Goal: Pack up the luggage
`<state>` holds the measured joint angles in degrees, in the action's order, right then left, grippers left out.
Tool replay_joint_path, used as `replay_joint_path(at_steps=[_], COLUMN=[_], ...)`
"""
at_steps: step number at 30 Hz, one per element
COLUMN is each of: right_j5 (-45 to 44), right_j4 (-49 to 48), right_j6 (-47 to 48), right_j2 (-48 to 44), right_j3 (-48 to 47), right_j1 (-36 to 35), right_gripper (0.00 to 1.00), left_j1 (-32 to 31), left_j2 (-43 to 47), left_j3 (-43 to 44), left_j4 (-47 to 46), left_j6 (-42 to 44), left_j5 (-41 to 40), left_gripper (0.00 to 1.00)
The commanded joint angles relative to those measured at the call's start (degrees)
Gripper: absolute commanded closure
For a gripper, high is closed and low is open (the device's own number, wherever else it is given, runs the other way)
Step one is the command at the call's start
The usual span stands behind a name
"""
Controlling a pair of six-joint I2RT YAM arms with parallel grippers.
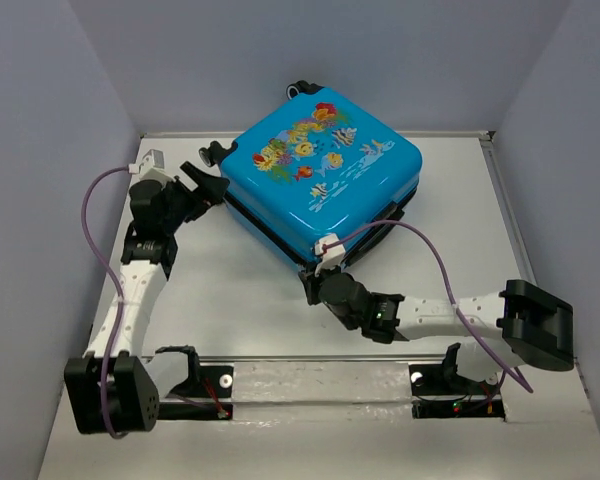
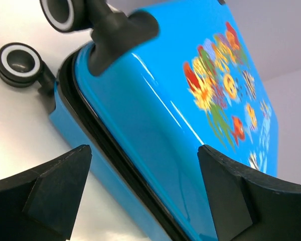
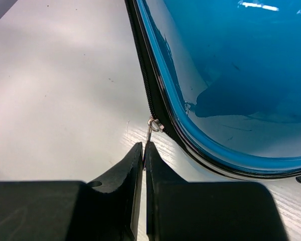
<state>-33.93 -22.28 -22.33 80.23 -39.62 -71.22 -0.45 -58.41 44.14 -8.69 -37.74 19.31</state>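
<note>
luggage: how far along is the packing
Done: the luggage lies closed, fish print up. In hand: the right gripper pinches the zipper pull at the near corner; the left gripper stands open by the wheels. Left: likely running the zip round, since a dark gap shows along that seam.

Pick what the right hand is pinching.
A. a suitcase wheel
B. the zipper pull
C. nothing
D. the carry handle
B: the right wrist view shows the right hand shut on the thin metal zipper pull at the edge of the luggage.
</note>
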Motion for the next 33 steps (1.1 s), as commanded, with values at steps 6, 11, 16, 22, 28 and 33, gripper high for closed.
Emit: replay_joint_path(at_steps=[6,11,16,22,28,33], right_j5=[4.66,6.07,6.86,8.26,8.71,8.71], right_j4=[-4.79,-4.7,-4.44,-2.68,2.06,14.77], right_j6=[-1.93,-1.76,-2.72,-4.04,-6.23,-8.34], right_j2=[-1.83,-2.0,-2.44,-3.76,-5.78,-10.96], right_j3=[0.41,0.94,2.08,3.05,4.11,2.62], right_j1=[-1.29,-1.29,-1.29,-1.29,-1.29,-1.29], right_gripper=[0.93,0.93,0.93,0.93,0.8,0.2], left_j1=[3.61,3.53,3.52,2.47,0.98,-1.48], left_j2=[-21.11,-29.99,-36.59,-42.21,-45.56,-48.11], left_j3=[17.55,23.97,28.54,30.92,32.76,32.33], left_j4=[-3.35,-5.55,-6.87,-9.67,-13.37,-17.85], left_j6=[-4.8,-6.65,-9.55,-13.4,-16.93,-20.09], left_j5=[4.59,4.15,5.12,4.59,3.11,1.0], left_gripper=[0.01,0.01,0.01,0.04,0.15,0.67])
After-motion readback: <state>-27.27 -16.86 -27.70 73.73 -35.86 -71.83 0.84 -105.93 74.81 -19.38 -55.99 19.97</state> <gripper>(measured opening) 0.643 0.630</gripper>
